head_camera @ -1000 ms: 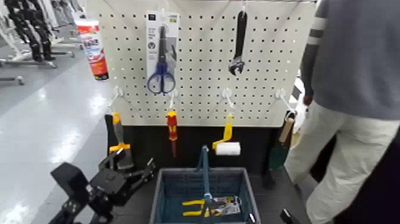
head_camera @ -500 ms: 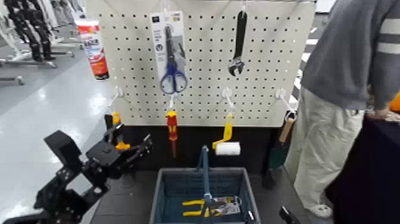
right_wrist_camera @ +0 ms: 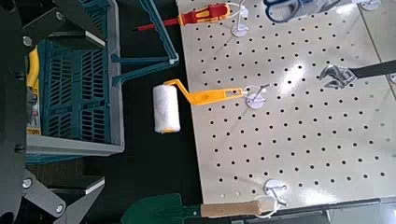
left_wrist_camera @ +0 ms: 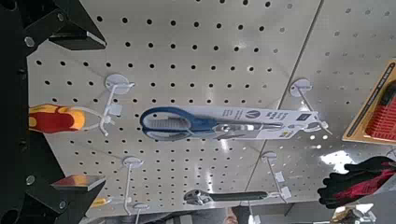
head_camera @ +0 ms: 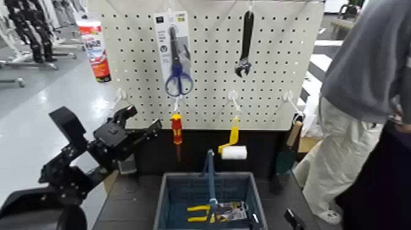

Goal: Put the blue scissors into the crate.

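Biggest first: the pegboard (head_camera: 211, 55) is standing up behind the crate (head_camera: 235, 175), and the crate is gaping below it, with yellow-handled pliers (head_camera: 199, 214) lying inside. Now the 2 grippers! The left gripper (head_camera: 145, 119) is hovering above and to the left of the crate, its 2 fingers standing apart, nothing between them. The right gripper (right_wrist_camera: 102, 112) is waiting idle to the right of the crate's handle, fingers parted and empty. Here's the prize: the blue scissors (head_camera: 176, 70) are hanging high above the crate's left half on their tall white card (head_camera: 164, 49), which is leaning a little. Smaller still, the screwdriver (head_camera: 177, 125) is dangling between them and the crate.

The job now, I'm judging, is reaching the scissors. The left arm is needing to rise above that screwdriver, squaring its open fingers to the card so that 1 is passing each side. Closing softly is the way, since a nudge could be swinging the card. After gripping, easing it along the hook before lowering is looking wise, then steering around the crate's upright handle.
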Robot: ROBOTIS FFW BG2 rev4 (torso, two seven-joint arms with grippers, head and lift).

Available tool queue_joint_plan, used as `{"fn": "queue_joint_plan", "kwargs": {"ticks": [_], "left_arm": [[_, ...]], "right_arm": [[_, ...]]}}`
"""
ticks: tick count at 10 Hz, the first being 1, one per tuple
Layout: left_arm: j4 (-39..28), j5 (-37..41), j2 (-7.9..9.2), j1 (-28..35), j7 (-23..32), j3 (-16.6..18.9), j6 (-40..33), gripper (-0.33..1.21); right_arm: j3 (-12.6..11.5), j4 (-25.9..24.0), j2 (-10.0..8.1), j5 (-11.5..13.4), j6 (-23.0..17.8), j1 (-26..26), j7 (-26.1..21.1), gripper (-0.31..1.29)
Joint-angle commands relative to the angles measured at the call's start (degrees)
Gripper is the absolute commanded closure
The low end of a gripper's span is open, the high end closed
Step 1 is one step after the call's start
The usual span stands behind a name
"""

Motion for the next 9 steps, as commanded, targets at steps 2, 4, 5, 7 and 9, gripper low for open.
{"fn": "queue_joint_plan", "kwargs": {"ticks": [2, 4, 5, 7, 9], "left_arm": [[4.0, 0.2, 1.00, -6.5, -3.0, -2.3, 0.2, 0.33], [5.0, 0.1, 1.70, -9.1, -3.5, -3.3, -0.5, 0.34], [5.2, 0.0, 1.79, -9.8, -3.5, -3.6, -0.8, 0.34], [6.5, 0.1, 2.41, -12.2, -3.6, -5.3, -1.4, 0.34], [9.0, -0.1, 3.20, -15.3, -4.9, -6.8, -2.1, 0.34]], "right_arm": [[0.1, 0.2, -0.01, 0.0, -0.1, -0.3, 0.1, 0.26], [0.3, 0.5, -0.01, 0.0, -0.1, -0.5, 0.2, 0.26], [0.3, 0.6, -0.01, -0.1, -0.1, -0.5, 0.2, 0.26], [0.3, 0.6, -0.01, -0.2, -0.2, -0.5, 0.3, 0.26], [0.6, 1.0, -0.01, -0.5, -0.4, -1.0, 0.5, 0.26]]}}
